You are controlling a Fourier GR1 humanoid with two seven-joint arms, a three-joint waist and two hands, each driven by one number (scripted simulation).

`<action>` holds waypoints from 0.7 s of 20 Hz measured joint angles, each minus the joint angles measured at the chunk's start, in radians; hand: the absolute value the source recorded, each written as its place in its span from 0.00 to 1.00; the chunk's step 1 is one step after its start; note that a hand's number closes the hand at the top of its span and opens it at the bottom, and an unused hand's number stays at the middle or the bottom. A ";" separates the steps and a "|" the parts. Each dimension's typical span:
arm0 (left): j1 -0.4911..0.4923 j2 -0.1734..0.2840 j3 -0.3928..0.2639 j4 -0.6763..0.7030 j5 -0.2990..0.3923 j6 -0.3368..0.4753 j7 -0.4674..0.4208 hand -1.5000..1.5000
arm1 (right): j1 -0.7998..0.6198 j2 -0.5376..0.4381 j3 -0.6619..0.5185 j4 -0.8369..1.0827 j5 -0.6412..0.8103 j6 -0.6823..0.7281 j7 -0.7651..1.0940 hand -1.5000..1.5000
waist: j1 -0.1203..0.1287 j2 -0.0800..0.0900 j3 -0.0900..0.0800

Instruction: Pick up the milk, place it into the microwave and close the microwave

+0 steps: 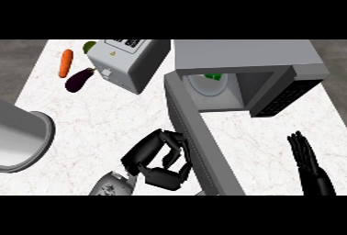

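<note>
The left hand's (157, 158) fingers (170, 141) are curled with their tips against the outer face of the microwave's open door (203, 147), and nothing shows inside the curl; whether the thumb touches the door cannot be told. Its grey wrist is cut off at the lower edge. The right hand (310, 167) stands on the other side of that door, fingers straight and pointing up, holding nothing, its forearm out of sight below. The microwave (244, 57) sits with its door swung wide toward the viewer, and inside the cavity a round plate (207, 87) shows, with a green thing (214, 77) at its far edge, mostly hidden by the microwave's roof; it is too little seen to say that it is the milk. Left of the microwave stands a grey toaster (125, 62), and beyond that lie a carrot (65, 63), an eggplant (81, 79) and a half-hidden green thing (89, 46). A large grey round vessel (20, 137) is cut off far left of the door. All rest on a white marbled counter (102, 114); dark floor shows at both upper corners.
</note>
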 measured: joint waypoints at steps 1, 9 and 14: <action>-0.017 0.000 -0.019 0.046 -0.011 0.032 -0.030 1.00 | 0.029 -0.009 0.003 -0.040 -0.009 0.021 0.003 0.00 | -0.002 0.000 0.000; -0.166 0.002 -0.209 0.372 0.102 0.360 -0.277 1.00 | 0.139 -0.030 0.016 -0.292 -0.127 0.136 0.089 0.00 | -0.020 0.007 -0.001; -0.255 0.002 -0.327 0.493 0.259 0.483 -0.330 1.00 | 0.170 -0.050 0.016 -0.427 -0.202 0.181 0.165 0.00 | -0.040 0.012 -0.002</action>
